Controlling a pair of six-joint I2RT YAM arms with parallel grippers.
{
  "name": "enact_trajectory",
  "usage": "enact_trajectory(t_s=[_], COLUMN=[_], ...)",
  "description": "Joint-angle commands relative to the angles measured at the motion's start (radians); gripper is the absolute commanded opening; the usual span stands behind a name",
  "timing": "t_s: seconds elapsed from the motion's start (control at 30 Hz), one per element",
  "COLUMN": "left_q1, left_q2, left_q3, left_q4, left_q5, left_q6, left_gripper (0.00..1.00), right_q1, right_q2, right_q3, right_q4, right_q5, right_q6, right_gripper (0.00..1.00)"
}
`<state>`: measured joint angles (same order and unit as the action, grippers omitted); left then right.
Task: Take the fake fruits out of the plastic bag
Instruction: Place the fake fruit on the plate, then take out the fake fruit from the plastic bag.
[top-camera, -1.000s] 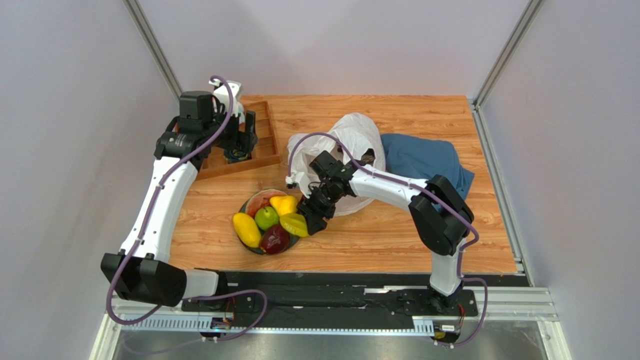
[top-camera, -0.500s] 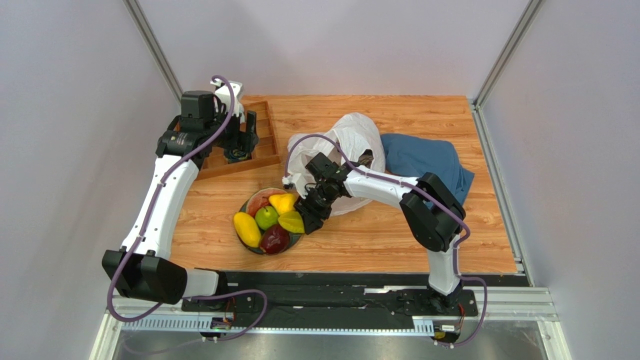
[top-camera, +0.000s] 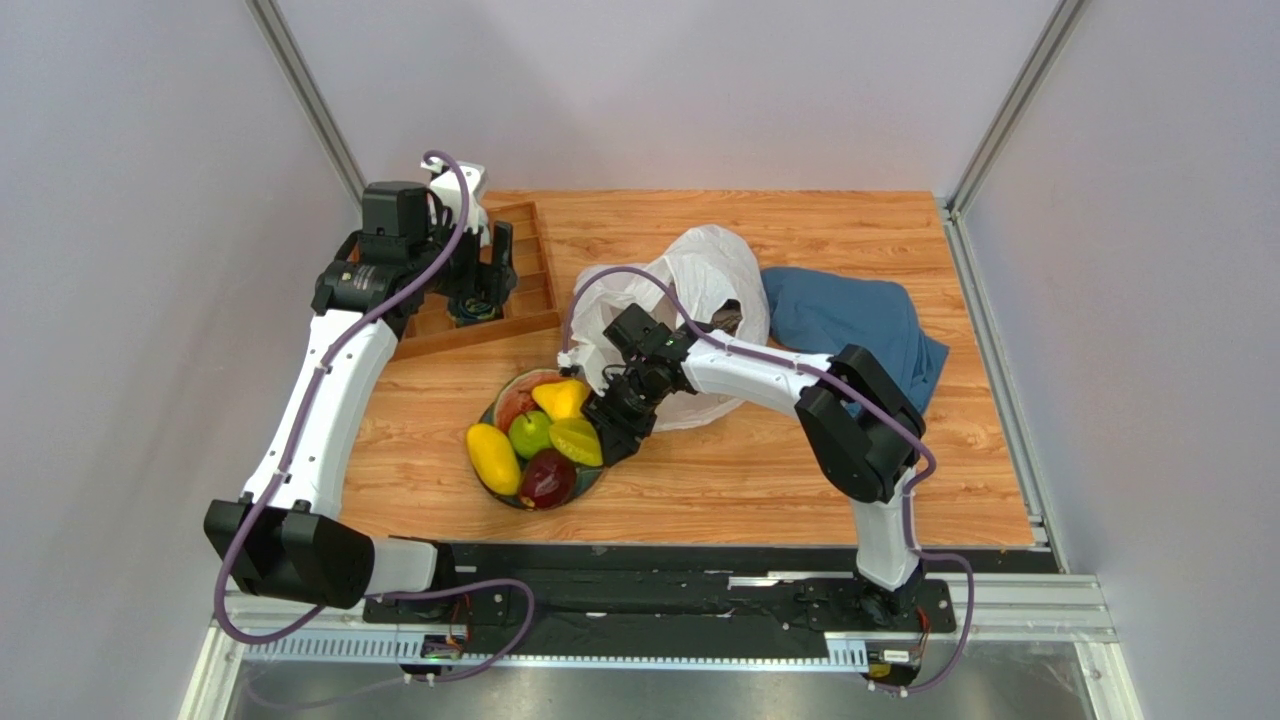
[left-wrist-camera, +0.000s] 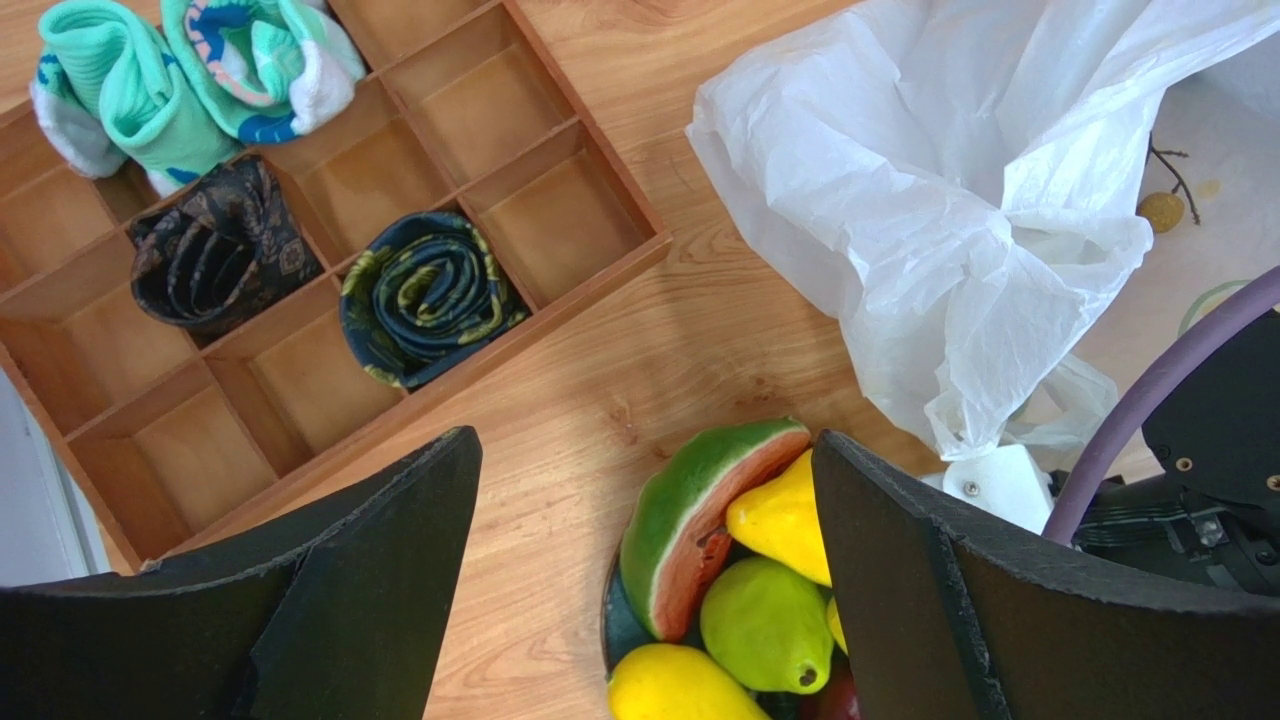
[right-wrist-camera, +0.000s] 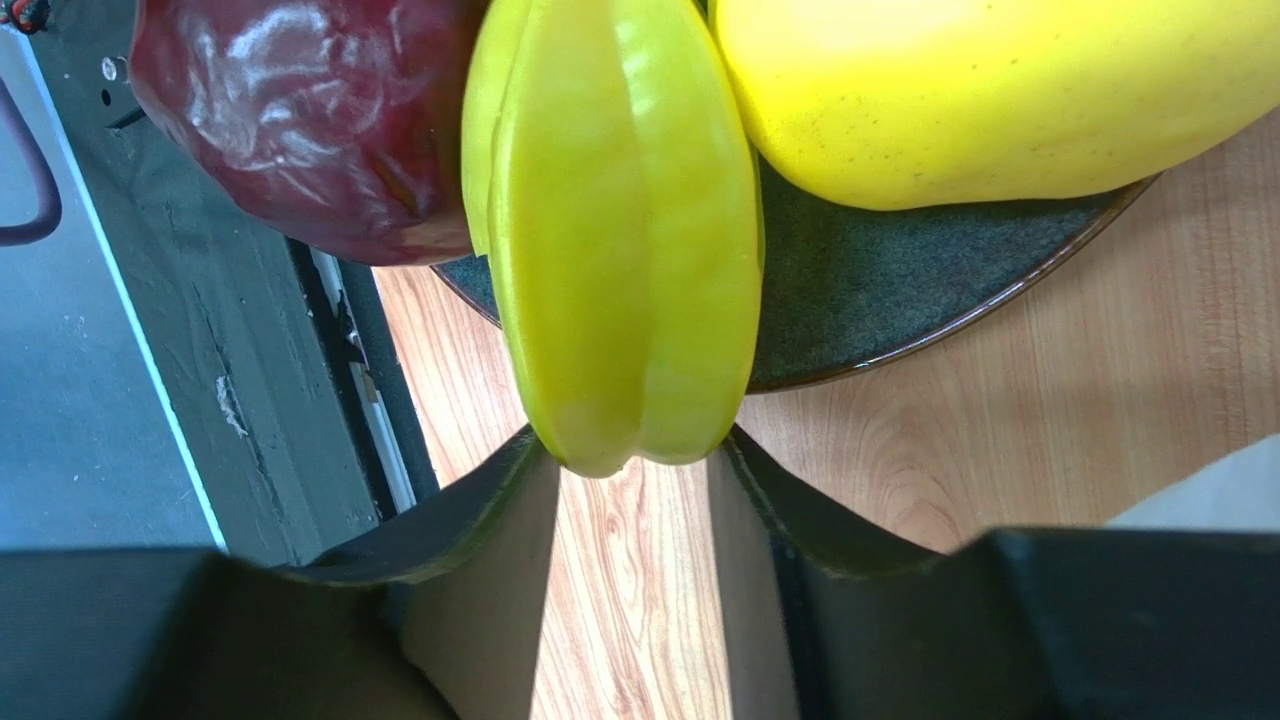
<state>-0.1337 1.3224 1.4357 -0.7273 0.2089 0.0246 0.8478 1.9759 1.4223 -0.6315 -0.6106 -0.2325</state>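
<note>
Two hands: the left hand (left-wrist-camera: 643, 443) hangs wide open, empty, parked over the wooden tray (left-wrist-camera: 586, 293). The fake fruits (top-camera: 529, 435) lie on the plate (right-wrist-camera: 902, 285). The right hand (right-wrist-camera: 631, 465) half-encloses the yellow-green fruit (right-wrist-camera: 631, 225), maybe to settle it; whether it grips I cannot tell. The plastic bag (top-camera: 691, 278) lies just beside.

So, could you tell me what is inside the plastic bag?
At the mouth of the plastic bag, a small tan ball on a dark stem shows; crumpled plastic covers anything else inside.

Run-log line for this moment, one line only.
right gripper: jaws astride starfruit tip, grip unclear | starfruit: overhanging plate rim | left gripper: open, empty | plastic bag: beside plate
</note>
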Motion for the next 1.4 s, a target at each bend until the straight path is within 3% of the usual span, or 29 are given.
enact_trajectory(t_s=[0.0,0.07,0.13,0.4,0.53,0.6,0.7,0.83,1.03,1.13,1.23,1.33,1.37], left_q1=[0.008,0.008,0.008,0.008,0.006,0.006,-0.024,-0.099,-0.156,-0.181,-0.196,-0.201,-0.205], left_q2=[-0.006,-0.009,-0.009,0.000,0.006,0.015,0.035,0.066,0.167,0.215,0.261,0.290,0.296], left_q3=[0.037,0.037,0.038,0.028,0.029,0.019,0.015,0.034,0.075,0.100,0.117,0.126,0.126], left_q4=[0.029,0.029,0.028,0.028,0.031,0.035,0.037,0.031,0.037,0.035,0.035,0.037,0.037], left_q5=[0.014,0.015,0.020,0.081,0.274,0.404,0.510,0.451,0.359,0.313,0.279,0.287,0.287], left_q6=[-0.005,-0.008,-0.006,-0.005,-0.015,-0.020,-0.045,-0.002,0.014,0.027,0.043,0.055,0.057], left_gripper=[0.90,0.90,0.90,0.90,0.91,0.96,0.98,0.98,0.99,0.99,0.88,0.64,0.50], right_q1=[0.007,0.007,0.007,-0.001,-0.052,-0.072,-0.075,-0.107,-0.265,-0.312,-0.331,-0.342,-0.342], right_q2=[0.000,-0.015,-0.060,-0.276,-0.388,-0.448,-0.474,-0.388,-0.301,-0.278,-0.255,-0.212,-0.181], right_q3=[0.033,0.024,-0.008,-0.082,-0.085,-0.079,-0.079,-0.082,-0.028,0.019,0.049,0.066,0.073], right_q4=[-0.007,-0.019,-0.019,-0.082,-0.103,-0.103,-0.105,-0.167,-0.140,-0.135,-0.111,-0.076,-0.062], right_q5=[0.014,0.044,0.089,0.101,0.098,0.094,0.179,0.296,0.316,0.333,0.388,0.416,0.431], right_q6=[0.001,-0.016,-0.040,-0.186,-0.202,-0.183,-0.134,-0.148,-0.111,-0.134,-0.157,-0.163,-0.156], right_gripper=[0.47,0.59,1.00,1.00,1.00,1.00,1.00,1.00,0.81,0.76,0.73,0.69,0.69])
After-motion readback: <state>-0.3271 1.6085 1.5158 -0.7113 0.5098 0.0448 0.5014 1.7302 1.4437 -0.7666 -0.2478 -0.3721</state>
